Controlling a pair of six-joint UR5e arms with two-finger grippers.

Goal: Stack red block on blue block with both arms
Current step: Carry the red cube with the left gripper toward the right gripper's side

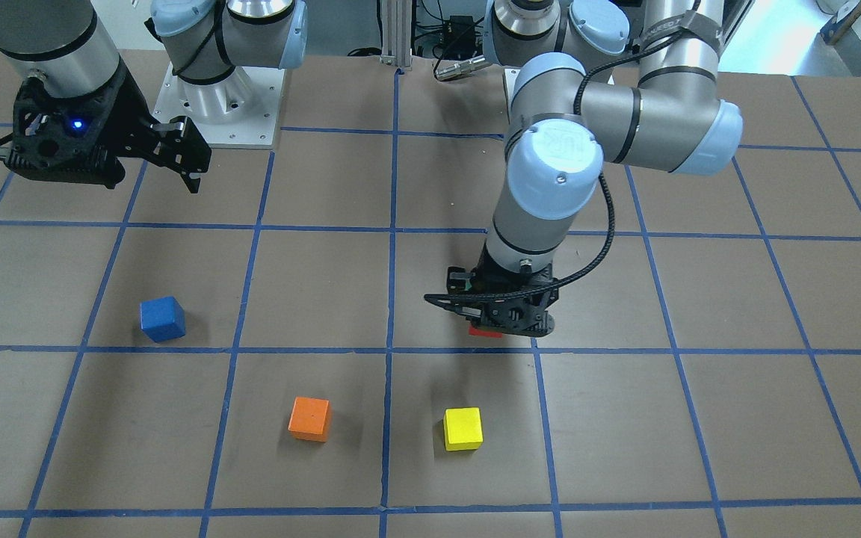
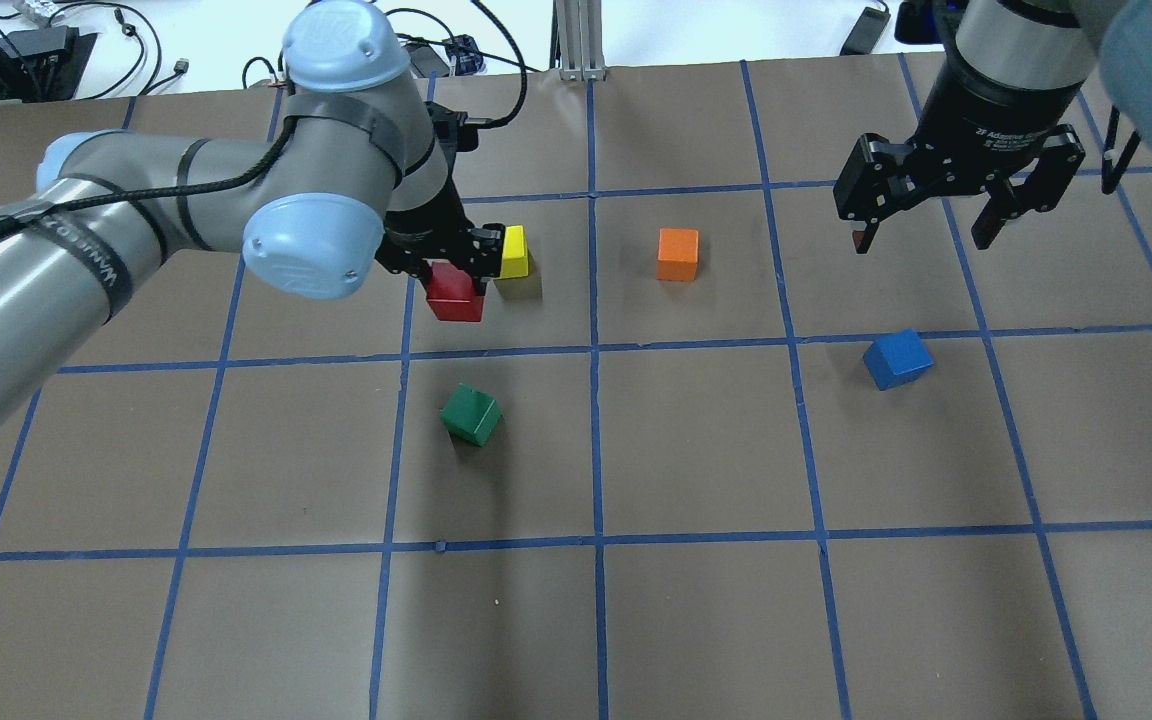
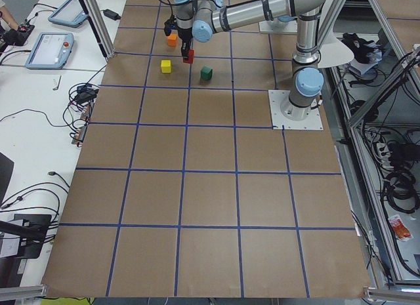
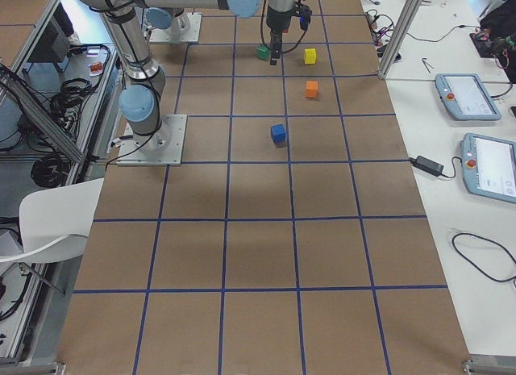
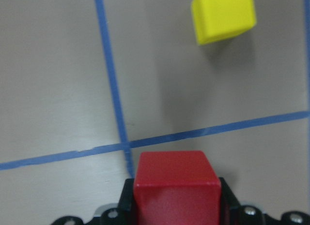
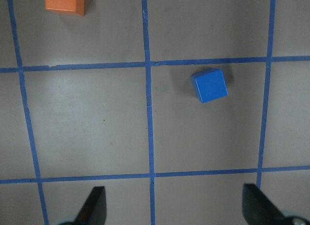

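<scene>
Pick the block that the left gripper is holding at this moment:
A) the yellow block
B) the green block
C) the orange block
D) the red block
D: the left gripper is shut on the red block, which sits between its fingers in the left wrist view. The orange block, green block and yellow block lie free of either gripper.
</scene>
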